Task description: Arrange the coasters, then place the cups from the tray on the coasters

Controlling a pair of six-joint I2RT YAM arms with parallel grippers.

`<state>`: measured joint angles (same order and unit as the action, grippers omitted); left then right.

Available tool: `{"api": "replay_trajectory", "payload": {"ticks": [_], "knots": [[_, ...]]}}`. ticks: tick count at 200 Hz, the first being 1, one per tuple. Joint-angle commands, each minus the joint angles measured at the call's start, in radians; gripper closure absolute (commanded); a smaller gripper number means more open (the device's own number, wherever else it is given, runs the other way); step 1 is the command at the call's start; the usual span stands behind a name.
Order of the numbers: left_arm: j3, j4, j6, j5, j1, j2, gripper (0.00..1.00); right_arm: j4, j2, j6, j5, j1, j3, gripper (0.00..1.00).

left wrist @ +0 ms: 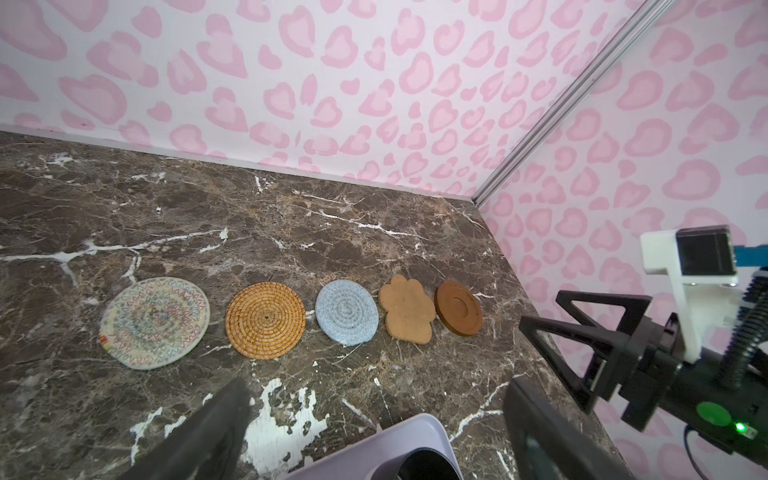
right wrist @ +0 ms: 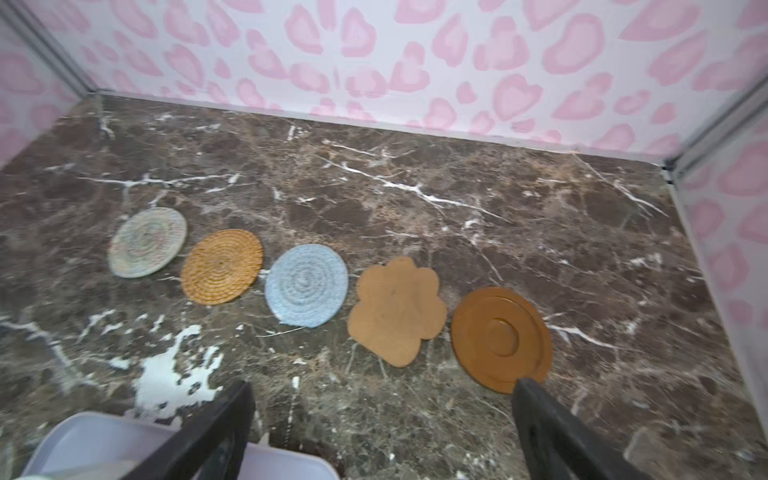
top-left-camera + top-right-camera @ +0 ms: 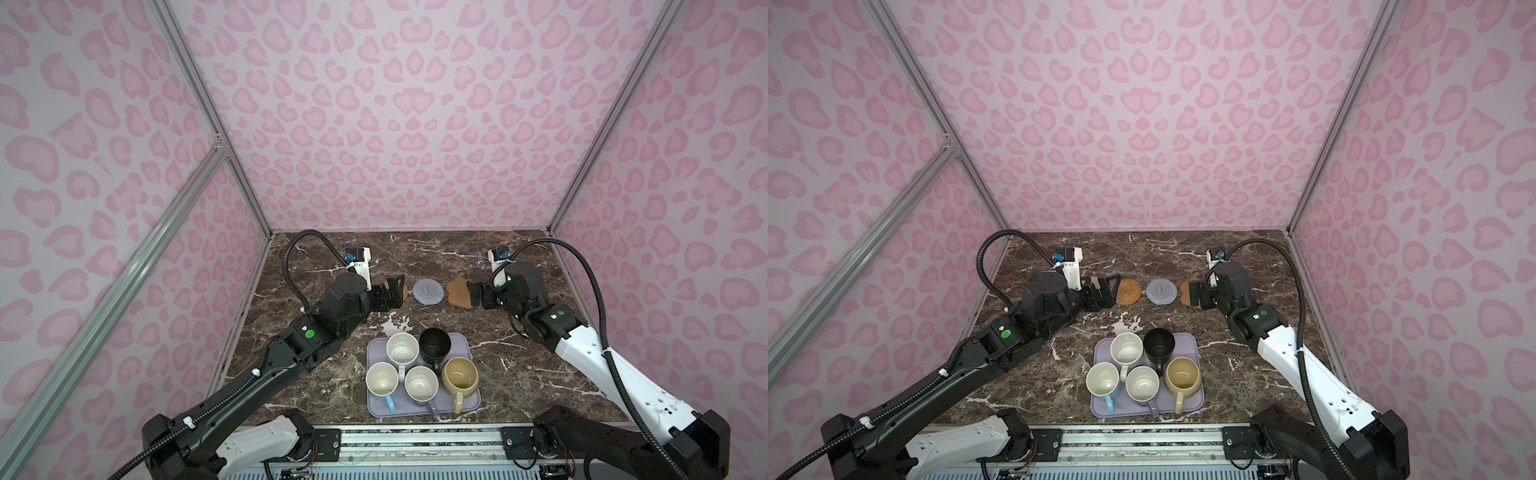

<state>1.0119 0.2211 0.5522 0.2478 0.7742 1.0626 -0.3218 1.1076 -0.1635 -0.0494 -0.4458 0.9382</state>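
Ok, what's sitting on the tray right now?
Five cups stand upright on the tray: white cup, black cup, light blue cup, lavender-grey cup, beige-yellow cup. The tray floor under them is covered.

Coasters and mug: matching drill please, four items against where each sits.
1. white woven coaster
2. brown disc coaster
3. grey-blue coaster
4. black mug

A. on the tray
B. between orange coaster and tan coaster
C. row end beside orange coaster
D. row end beside tan coaster

Pairs: 1-C, 2-D, 3-B, 4-A
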Motion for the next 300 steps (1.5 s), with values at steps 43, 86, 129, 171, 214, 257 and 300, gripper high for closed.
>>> {"api": "replay_trajectory", "payload": {"ticks": [43, 86, 129, 171, 214, 257, 300], "knots": [[0.235, 0.563, 0.154, -0.258, 0.007, 0.176, 0.12, -0.046, 0.030, -0.001, 0.315, -0.082, 0.007, 0.03], [0.259, 0.794, 0.157, -0.307, 0.044, 0.244, 0.22, -0.028, 0.058, 0.004, 0.250, -0.125, -0.046, 0.03], [0.191, 0.804, 0.194, -0.242, 0.125, 0.278, 0.17, -0.002, 0.042, -0.002, 0.255, -0.123, -0.078, 0.03], [0.205, 0.770, 0.186, -0.219, 0.174, 0.336, 0.29, 0.020, 0.013, -0.026, 0.235, -0.124, -0.105, 0.03], [0.245, 0.745, 0.172, -0.241, 0.235, 0.426, 0.46, 0.036, -0.022, -0.045, 0.216, -0.125, -0.136, 0.05], [0.259, 0.800, 0.202, -0.199, 0.261, 0.459, 0.47, 0.035, -0.037, -0.054, 0.192, -0.123, -0.150, 0.05], [0.252, 0.805, 0.199, -0.160, 0.273, 0.481, 0.44, 0.034, -0.035, -0.056, 0.175, -0.124, -0.156, 0.05]]}}
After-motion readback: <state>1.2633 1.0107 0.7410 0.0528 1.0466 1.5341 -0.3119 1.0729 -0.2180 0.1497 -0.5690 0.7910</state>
